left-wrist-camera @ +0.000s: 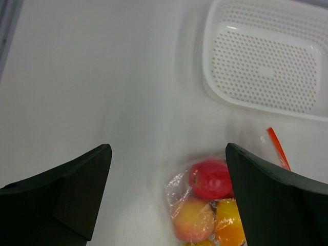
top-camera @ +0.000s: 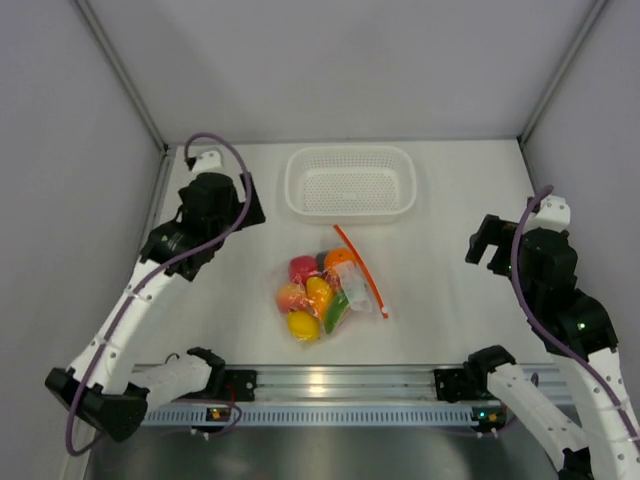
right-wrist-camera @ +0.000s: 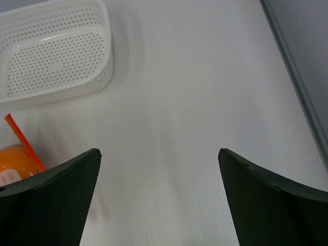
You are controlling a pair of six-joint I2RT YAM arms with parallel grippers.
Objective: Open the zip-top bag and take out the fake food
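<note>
Your left end effector (left-wrist-camera: 165, 154) hangs left of the white basket (top-camera: 296, 186), fingers spread, empty. Zip-top bag (top-camera: 360, 284) lies on the tabletop (top-camera: 455, 195) just nearside of the basket, fake food (top-camera: 318, 292) inside. Right end effector (right-wrist-camera: 159, 151) sits right of the basket, likewise spread, empty.

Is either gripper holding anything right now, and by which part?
Nothing is held. The left gripper and right gripper are both open; the zip-top bag lies apart from both.
</note>
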